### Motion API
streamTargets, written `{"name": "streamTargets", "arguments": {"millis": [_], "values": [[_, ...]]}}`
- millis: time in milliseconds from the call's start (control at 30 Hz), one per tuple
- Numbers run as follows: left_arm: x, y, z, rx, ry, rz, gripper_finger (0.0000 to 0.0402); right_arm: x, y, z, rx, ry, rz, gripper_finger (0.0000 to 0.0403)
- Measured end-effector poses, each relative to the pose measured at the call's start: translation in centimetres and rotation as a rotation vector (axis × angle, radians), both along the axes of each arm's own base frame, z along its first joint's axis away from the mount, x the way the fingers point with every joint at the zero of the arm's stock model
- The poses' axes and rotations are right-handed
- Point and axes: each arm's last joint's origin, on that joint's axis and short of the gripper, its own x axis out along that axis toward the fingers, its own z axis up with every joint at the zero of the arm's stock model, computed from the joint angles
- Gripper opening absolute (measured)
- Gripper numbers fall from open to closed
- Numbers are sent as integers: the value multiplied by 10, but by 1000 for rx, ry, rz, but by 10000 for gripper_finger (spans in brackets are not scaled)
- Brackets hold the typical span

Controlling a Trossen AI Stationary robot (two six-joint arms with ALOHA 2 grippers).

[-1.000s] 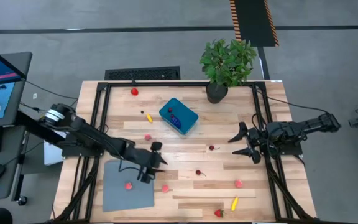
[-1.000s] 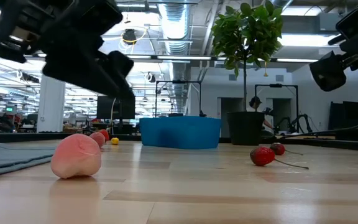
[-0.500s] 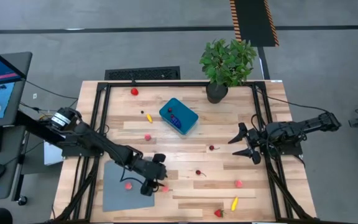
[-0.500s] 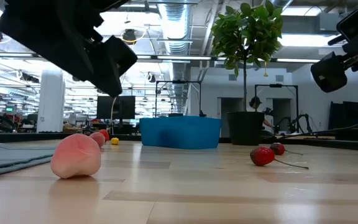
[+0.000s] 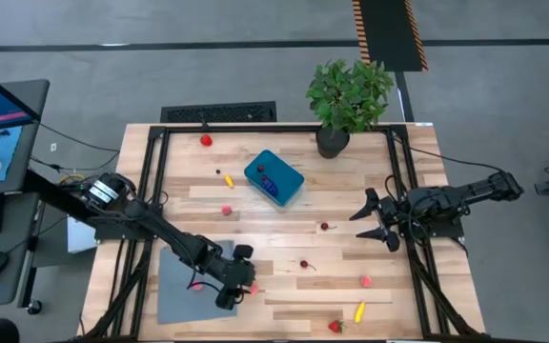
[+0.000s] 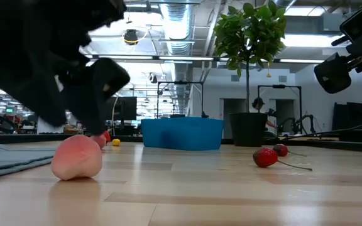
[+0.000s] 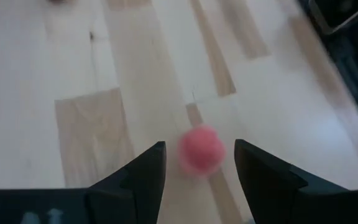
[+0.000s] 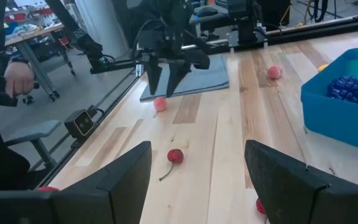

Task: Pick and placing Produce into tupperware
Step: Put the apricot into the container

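Observation:
My left gripper (image 5: 246, 283) is open and low over the table just right of the grey sheet. Its fingers are still above a pink round fruit (image 7: 201, 150) without touching it; the fruit (image 6: 77, 157) rests on the wood. The teal tupperware (image 5: 274, 178) stands in the far middle of the table with small blue and red pieces inside (image 8: 350, 88). My right gripper (image 5: 370, 217) waits open above the table's right side. More produce lies scattered: cherries (image 5: 305, 265), a pink piece (image 5: 365, 281), a yellow one (image 5: 359, 311).
The grey sheet (image 5: 184, 295) lies flat at the near left. A potted plant (image 5: 346, 100) stands at the far edge, right of the tupperware. A red fruit (image 5: 206, 140), a yellow one (image 5: 229, 180) and a pink one (image 5: 226, 210) lie left of the tupperware. A person's hand (image 8: 18, 78) shows beyond the table.
My left gripper has moved toward the table's near edge and come down, from above the sheet's far right corner to the pink fruit beside the sheet's right edge. The fruit has stayed in place. My right arm has kept still.

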Motion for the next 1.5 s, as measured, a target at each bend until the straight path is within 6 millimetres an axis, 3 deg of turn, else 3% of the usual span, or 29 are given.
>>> {"name": "streamTargets", "arguments": {"millis": [233, 800, 1200, 1500], "values": [[10, -6, 0, -25, -2, -12, 181, 1, 0, -1, -2, 13, -2, 281], [11, -5, -21, -53, 92, 36, 176, 1, 0, -2, 4, 27, -3, 281], [12, -4, -18, -55, 83, 35, 86, 1, 0, -2, 4, 27, -3, 281], [17, 1, -10, -10, -2, -44, 102, 1, 0, -2, 3, 27, -3, 281]]}}
